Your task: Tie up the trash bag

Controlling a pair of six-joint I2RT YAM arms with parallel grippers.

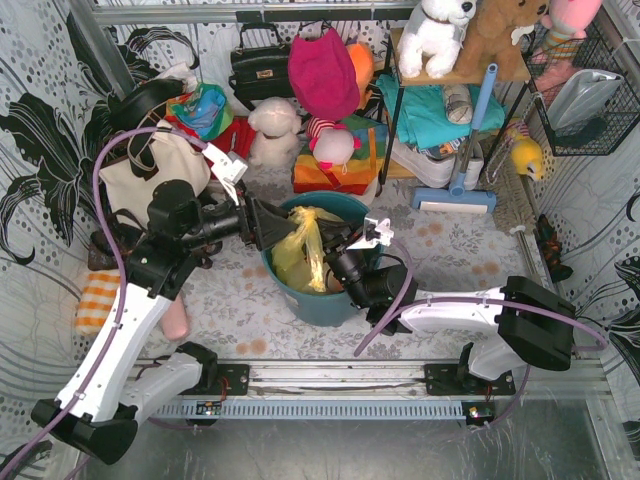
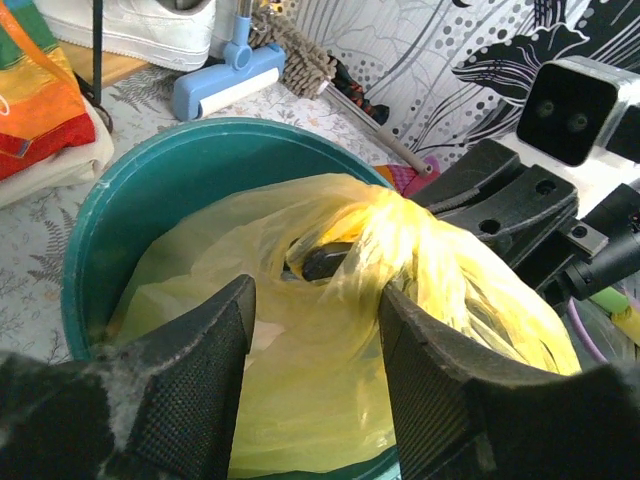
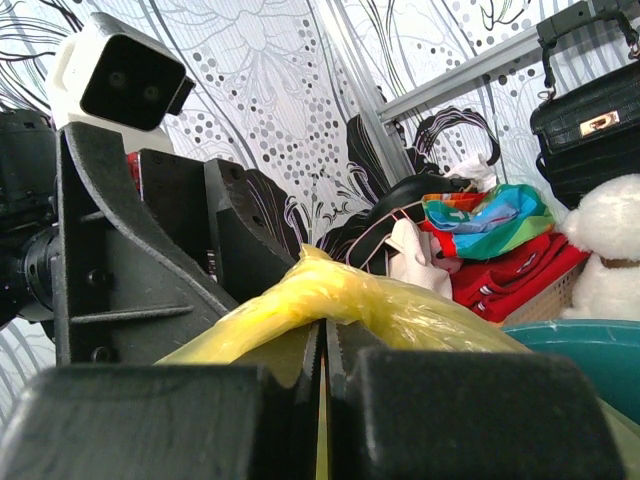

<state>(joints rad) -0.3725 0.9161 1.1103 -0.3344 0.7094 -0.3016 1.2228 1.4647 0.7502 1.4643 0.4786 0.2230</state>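
The trash bag [image 1: 300, 245], thin yellow crinkly plastic, sits inside a teal bin [image 1: 335, 305], its top gathered into a twisted bunch [image 2: 440, 260]. My left gripper [image 2: 315, 300] is open above the bin's left side. Its two black fingers stand apart with loose bag plastic between them, not clamped. My right gripper [image 3: 325, 335] is shut on the trash bag, and a thin yellow strip shows in the slit between its pads. The gathered bunch [image 3: 340, 290] drapes over the right fingertips. In the top view the right gripper [image 1: 335, 262] reaches in from the bin's right.
A cream tote bag [image 1: 150, 175] stands behind the left arm. Stuffed toys [image 1: 275, 130], folded clothes [image 1: 335, 170], a black handbag [image 1: 262, 65] and a blue mop head [image 1: 455, 200] crowd the back. Patterned walls close both sides. An orange striped cloth [image 1: 97, 300] lies at the left.
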